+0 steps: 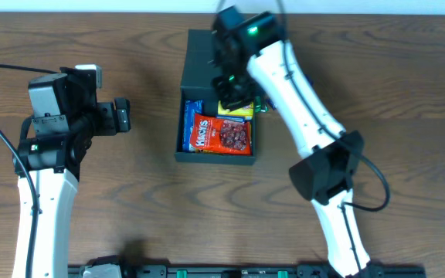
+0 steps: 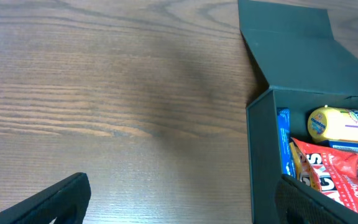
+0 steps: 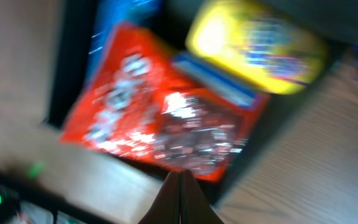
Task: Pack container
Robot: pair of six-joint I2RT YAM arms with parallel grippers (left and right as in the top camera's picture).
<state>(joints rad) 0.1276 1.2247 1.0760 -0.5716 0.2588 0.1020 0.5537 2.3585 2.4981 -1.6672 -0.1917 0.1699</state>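
Container, a dark teal-black matte rectangular cardboard box with its hinged flap lid laid open, sits on the brown wood-grain table, at far centre. Inside lie a red glossy snack packet, a yellow rounded packet and a blue packet along the left wall. Right gripper hangs over the box interior, jaws clenched, nothing visible between them. Left gripper hovers left of the box, well apart, jaws released wide.
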